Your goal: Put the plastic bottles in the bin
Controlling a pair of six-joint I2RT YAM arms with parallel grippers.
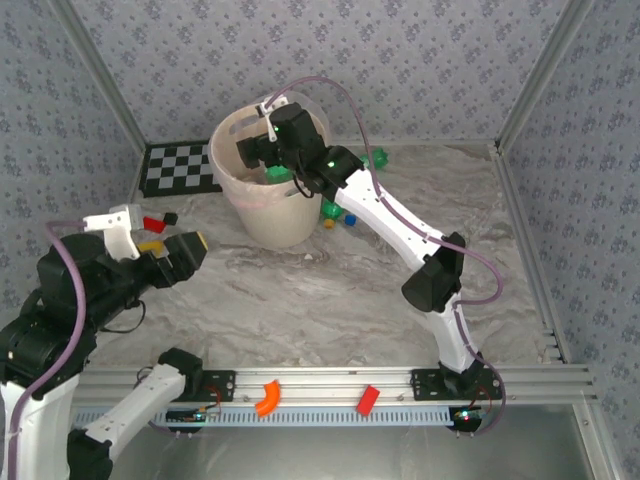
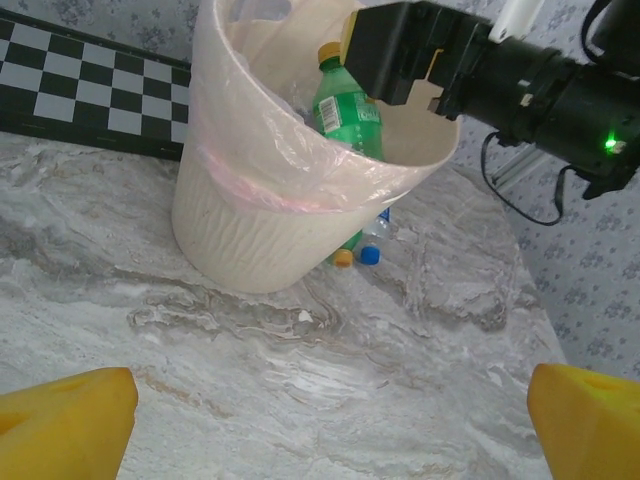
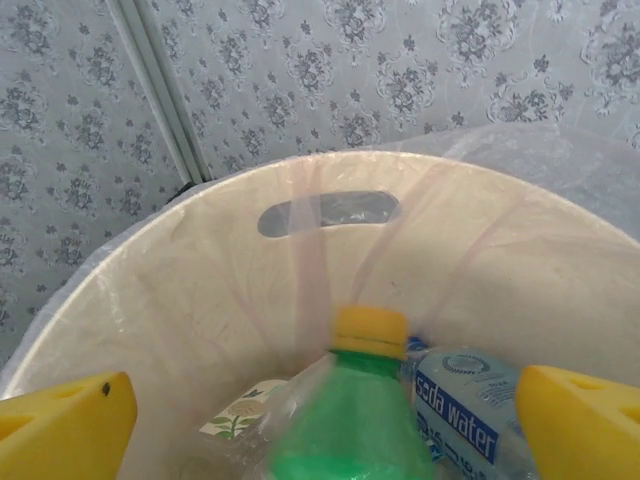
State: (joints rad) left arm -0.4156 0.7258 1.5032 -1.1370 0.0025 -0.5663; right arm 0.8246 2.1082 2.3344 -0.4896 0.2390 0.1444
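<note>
Right gripper (image 1: 258, 152) hangs over the bin (image 1: 270, 215) with jaws spread wide. Its yellow fingers (image 3: 62, 432) sit at both edges of the wrist view and touch nothing. A green bottle (image 3: 355, 425) with a yellow cap is neck-up inside the bin, between the fingers but clear of both, slightly blurred. A clear bottle (image 3: 466, 410) with a blue label is just beside it in the bin. Left gripper (image 1: 188, 252) is also wide and empty, left of the bin, well apart, pointed at it. Loose bottles (image 1: 332, 210) lie on the table (image 1: 320, 300) behind the bin's right side, their caps (image 2: 343, 257) showing at its base. Checkerboard (image 1: 178, 168) is left of the bin. A red block (image 1: 368, 400) and an orange block (image 1: 266, 397) sit on the front rail.
</note>
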